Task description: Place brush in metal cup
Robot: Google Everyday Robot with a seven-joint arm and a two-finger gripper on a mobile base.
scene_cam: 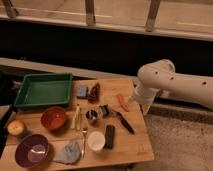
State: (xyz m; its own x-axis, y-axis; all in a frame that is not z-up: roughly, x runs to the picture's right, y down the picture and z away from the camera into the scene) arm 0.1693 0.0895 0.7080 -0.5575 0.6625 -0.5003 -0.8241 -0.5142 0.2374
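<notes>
Camera view: the brush (125, 123) lies on the table (136, 146) just right of the metal cup (91, 116), not in it. One white cup (95, 141), an orange bowl (54, 118), a purple bowl (32, 150) and one green tray (30, 98). The hand (145, 108) hangs open by the table's right edge.

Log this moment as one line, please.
stage: before grasp | gripper: open, empty, at right edge of table | brush: lying on table, right of metal cup | task: not done

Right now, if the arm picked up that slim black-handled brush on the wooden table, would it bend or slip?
The slim black-handled brush looks thin and rigid, so it is probably stiff and light. Its handle tapers, so it might slip or pivot in a grip. The gripper hangs beside the right edge of the wooden table, clear of the brush.
</notes>
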